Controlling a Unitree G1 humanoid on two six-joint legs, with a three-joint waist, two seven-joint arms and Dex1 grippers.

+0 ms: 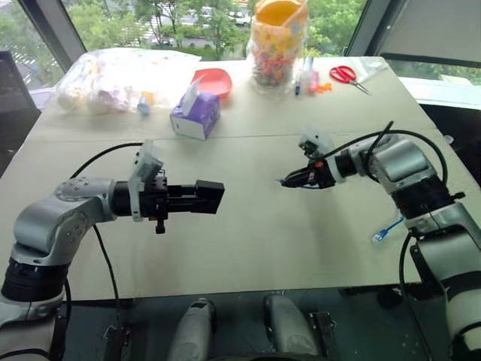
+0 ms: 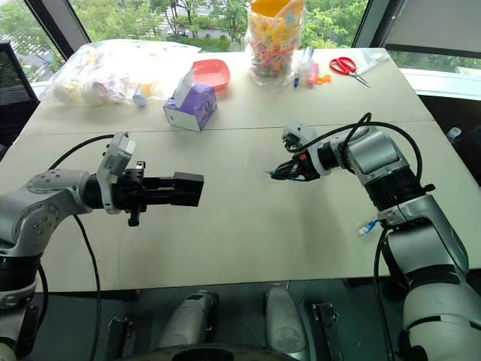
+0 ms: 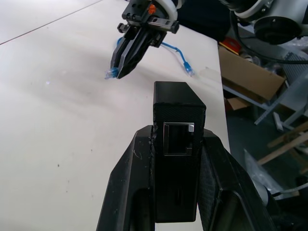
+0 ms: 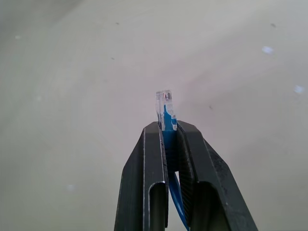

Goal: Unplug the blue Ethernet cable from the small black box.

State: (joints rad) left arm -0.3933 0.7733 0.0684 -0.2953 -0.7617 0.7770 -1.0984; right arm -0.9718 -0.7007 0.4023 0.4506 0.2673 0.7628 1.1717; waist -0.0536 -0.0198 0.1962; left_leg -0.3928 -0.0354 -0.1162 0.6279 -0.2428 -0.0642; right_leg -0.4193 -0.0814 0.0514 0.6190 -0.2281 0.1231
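Separating plug from port looks complete: the small black box (image 3: 177, 144) shows an empty socket in the left wrist view, and the blue Ethernet cable (image 4: 166, 113) sits apart from it.

1. Left hand (image 1: 197, 198): clenched on the small black box, held above the tabletop (image 1: 248, 248) at mid-left. Box long axis runs roughly level, pointing twd the robot's right; open port faces back twd the left wrist camera.
2. Right hand (image 1: 293, 180): clamped on the cable just behind its clear plug, which sticks out past the fingertips. Hand points down and twd the left hand, tip above the tabletop surface and not touching it.
3. Key relation: plug end and port are separated by a clear gap; the two hands are well apart, w/ bare tabletop between. Cable body trails back under the right arm; its far plug lies near the right edge of the tabletop.
4. Nearer arm: right hand owns the cable, left hand owns the box. No swap needed.
5. Room: wide open surface in front of and between both hands. Purple tissue box (image 1: 195, 113), candy jar (image 1: 276, 45) and scissors (image 1: 347, 75) are all at the far side, well clear.
6. Judgement: what remains is prob. setting either item down. Risk: trailing cable may snag on the right arm's own black cabling.
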